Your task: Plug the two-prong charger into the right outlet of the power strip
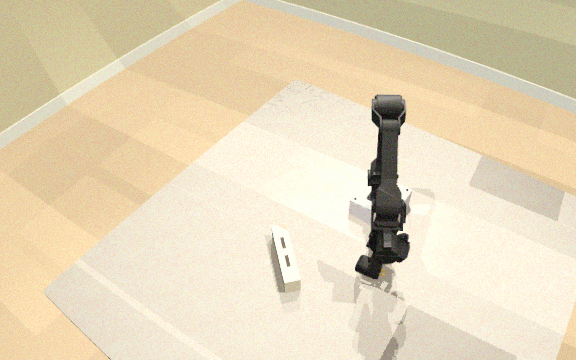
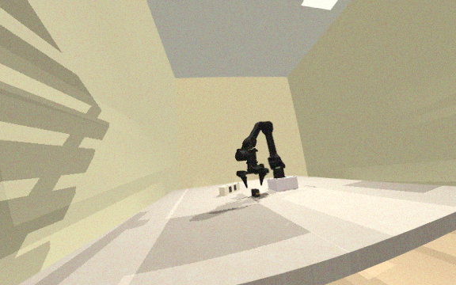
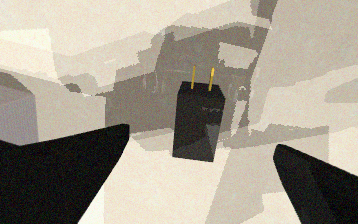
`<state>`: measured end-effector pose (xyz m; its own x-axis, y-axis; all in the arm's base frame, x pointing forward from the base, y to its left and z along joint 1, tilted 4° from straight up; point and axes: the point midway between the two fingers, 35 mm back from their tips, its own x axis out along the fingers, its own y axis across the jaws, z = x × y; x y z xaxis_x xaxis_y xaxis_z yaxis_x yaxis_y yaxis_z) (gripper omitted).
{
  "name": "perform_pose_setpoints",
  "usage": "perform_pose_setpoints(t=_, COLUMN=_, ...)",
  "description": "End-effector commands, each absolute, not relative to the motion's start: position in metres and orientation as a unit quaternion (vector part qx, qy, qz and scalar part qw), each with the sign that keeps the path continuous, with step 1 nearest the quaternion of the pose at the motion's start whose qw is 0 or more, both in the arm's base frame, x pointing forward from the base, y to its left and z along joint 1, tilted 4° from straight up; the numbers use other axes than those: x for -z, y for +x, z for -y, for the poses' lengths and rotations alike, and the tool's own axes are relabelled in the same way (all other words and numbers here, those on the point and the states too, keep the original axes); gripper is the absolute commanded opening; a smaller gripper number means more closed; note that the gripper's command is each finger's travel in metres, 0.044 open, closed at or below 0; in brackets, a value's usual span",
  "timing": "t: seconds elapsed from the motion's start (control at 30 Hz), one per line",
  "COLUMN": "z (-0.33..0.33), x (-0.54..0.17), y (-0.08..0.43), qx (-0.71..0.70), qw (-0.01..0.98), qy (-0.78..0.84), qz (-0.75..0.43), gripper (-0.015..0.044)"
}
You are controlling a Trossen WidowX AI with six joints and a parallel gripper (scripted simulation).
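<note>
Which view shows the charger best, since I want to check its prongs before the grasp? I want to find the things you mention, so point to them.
The wrist view: the black charger (image 1: 382,272) (image 2: 255,192) (image 3: 198,122) appears large there, with both gold prongs (image 3: 202,78) distinct. The exterior view shows only a small dark block below the tool (image 2: 254,186); the top view shows just gold prong bits, the arm hiding the rest.
</note>
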<state>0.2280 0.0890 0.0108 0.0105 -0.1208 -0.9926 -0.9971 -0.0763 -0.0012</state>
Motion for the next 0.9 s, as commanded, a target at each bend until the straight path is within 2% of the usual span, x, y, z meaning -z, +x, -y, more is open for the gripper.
perform_pose_setpoints(t=0.0, z=-0.087, x=-0.003, y=0.227, qx=-0.486, qw=0.445, qy=-0.55, qz=-0.513, gripper=0.044)
perform_pose_setpoints(t=0.87, z=-0.084, x=0.035, y=0.226, qx=-0.486, qw=0.445, qy=-0.55, qz=-0.513, gripper=0.044)
